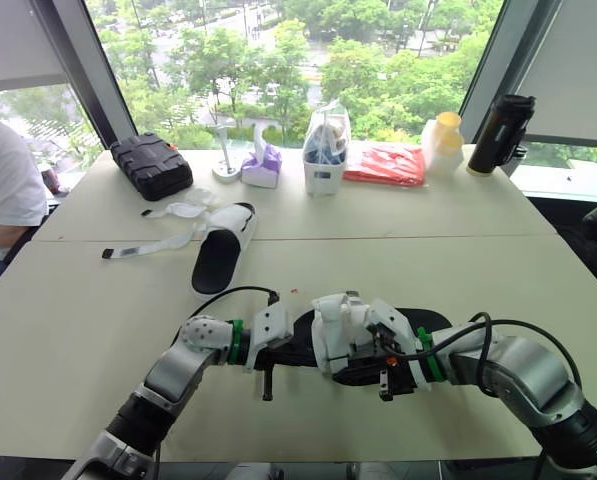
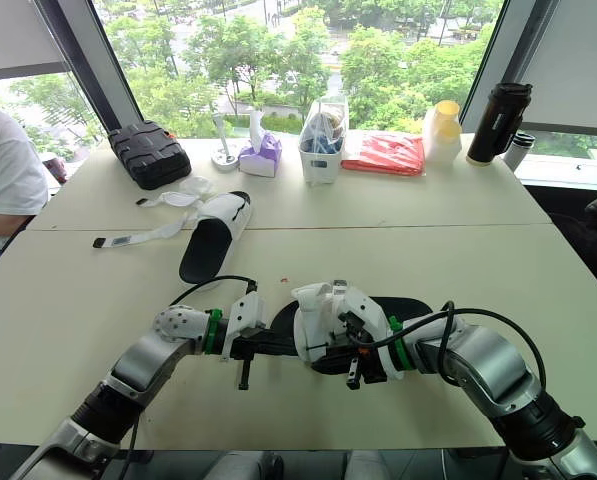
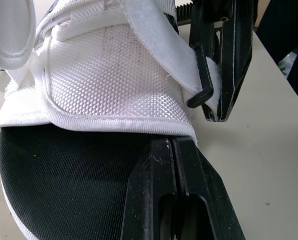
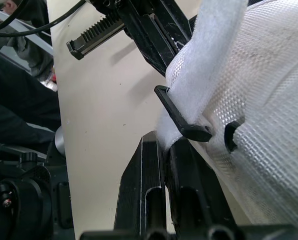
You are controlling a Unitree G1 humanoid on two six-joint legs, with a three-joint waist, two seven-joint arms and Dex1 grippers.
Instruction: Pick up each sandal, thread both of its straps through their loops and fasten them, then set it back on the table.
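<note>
Right gripper (image 4: 164,142) clamped on strap (image 4: 216,45) tip, right at the loop (image 4: 181,120). Left gripper (image 3: 176,145) fingers together on the sandal (image 3: 64,185) footbed; they do not pinch it. Second sandal (image 1: 221,252) lies well beyond left gripper.
</note>
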